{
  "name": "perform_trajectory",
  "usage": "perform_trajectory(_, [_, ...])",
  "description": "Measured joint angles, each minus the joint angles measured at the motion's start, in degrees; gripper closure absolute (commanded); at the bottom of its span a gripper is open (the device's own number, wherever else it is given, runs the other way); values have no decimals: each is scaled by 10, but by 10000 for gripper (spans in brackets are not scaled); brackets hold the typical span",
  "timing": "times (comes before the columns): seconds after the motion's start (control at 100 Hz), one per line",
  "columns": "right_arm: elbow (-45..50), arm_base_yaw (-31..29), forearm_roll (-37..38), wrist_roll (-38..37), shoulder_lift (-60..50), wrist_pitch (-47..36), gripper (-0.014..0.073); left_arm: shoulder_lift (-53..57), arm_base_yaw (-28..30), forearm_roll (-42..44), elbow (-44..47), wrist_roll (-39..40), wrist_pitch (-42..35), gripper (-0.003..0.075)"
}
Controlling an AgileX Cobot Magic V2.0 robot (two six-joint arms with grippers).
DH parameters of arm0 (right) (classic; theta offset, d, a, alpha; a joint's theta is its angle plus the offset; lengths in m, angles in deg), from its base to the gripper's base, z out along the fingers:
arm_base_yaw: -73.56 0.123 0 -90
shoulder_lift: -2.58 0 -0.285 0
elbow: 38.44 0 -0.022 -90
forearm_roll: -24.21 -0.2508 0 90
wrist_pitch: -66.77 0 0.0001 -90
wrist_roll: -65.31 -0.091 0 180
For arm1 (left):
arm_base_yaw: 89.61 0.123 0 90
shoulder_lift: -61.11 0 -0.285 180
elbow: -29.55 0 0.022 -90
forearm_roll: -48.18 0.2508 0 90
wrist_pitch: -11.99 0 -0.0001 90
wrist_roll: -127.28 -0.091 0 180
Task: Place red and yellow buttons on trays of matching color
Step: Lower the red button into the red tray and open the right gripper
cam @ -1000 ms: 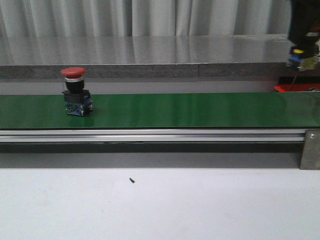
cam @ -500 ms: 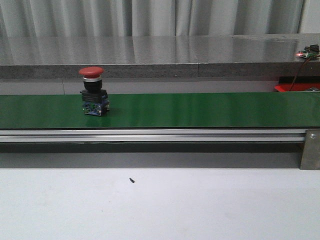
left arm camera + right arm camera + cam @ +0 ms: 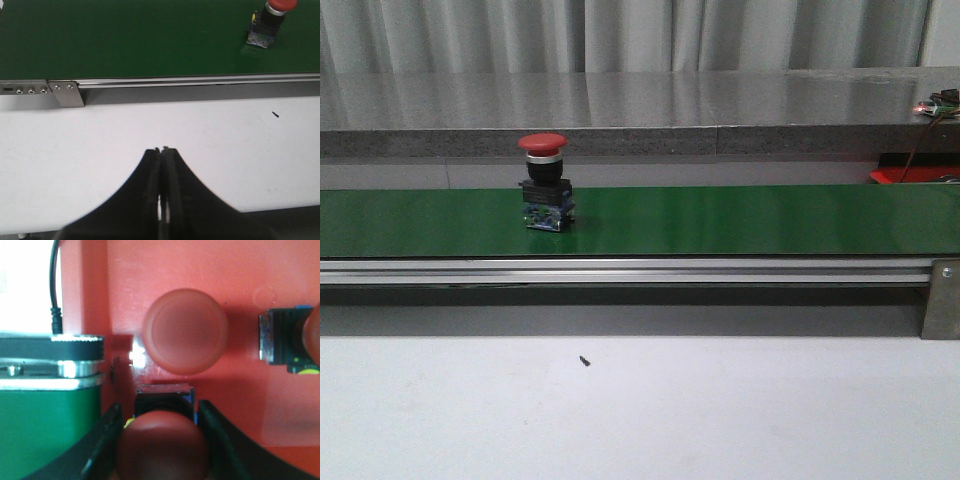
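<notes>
Front view: a red mushroom-head push button on a black and blue base (image 3: 545,183) is seen standing upright on the green conveyor belt (image 3: 740,220), left of the belt's middle, untouched by either arm. At the far right, beyond the belt, a sliver of the red plastic tray (image 3: 910,174) is visible; neither gripper appears in this view.

From the left wrist, the left gripper (image 3: 161,152) is shown with its black fingers pressed together and nothing between them, held over the white table (image 3: 150,130) in front of the belt rail; the button on the belt (image 3: 270,20) is well apart from it.

From the right wrist, the right gripper (image 3: 159,440) is seen above the red tray (image 3: 200,270), its two fingers spread on either side of a second red button (image 3: 162,445). Whether the pads are touching that button cannot be told. Two further red buttons lie in the tray, one upright (image 3: 186,331) and one at the edge of the picture (image 3: 295,345).

By judgement, several red buttons are already delivered to the matching tray, and one more is at the point of release there. The button on the belt remains to be picked. No yellow button or yellow tray is shown, so that part cannot be assessed.
</notes>
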Motion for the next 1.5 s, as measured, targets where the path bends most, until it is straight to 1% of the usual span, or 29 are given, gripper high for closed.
perform_trajectory(0.18, [0,0,0,-1,18,-5,500,0,0,0,0,0,0,740])
perform_trajectory(0.23, [0,0,0,-1,22,-11,486,0,0,0,0,0,0,740])
perform_trajectory(0.28, [0,0,-1,-1,22,-12,443,0,0,0,0,0,0,740])
perform_trajectory(0.35, [0,0,-1,-1,22,-14,336,0,0,0,0,0,0,740])
perform_trajectory(0.4, [0,0,-2,-1,22,-14,239,0,0,0,0,0,0,740])
perform_trajectory(0.45, [0,0,-2,-1,22,-14,175,0,0,0,0,0,0,740])
perform_trajectory(0.48, [0,0,-2,-1,22,-14,155,0,0,0,0,0,0,740])
perform_trajectory(0.69, [0,0,-5,-1,21,-5,151,0,0,0,0,0,0,740])
perform_trajectory(0.89, [0,0,-11,-1,-28,-3,151,1,0,0,0,0,0,740])
perform_trajectory(1.09, [0,3,-17,7,-85,26,162,1,0,0,0,0,0,740])
perform_trajectory(1.23, [0,25,-17,40,-117,62,161,1,0,0,0,0,0,740])
perform_trajectory(1.37, [0,61,-17,74,-127,105,155,1,0,0,0,0,0,740])
perform_trajectory(1.42, [0,79,-17,94,-127,122,135,1,0,0,0,0,0,740])
perform_trajectory(1.5, [0,109,-17,124,-127,148,42,1,0,0,0,0,0,740])
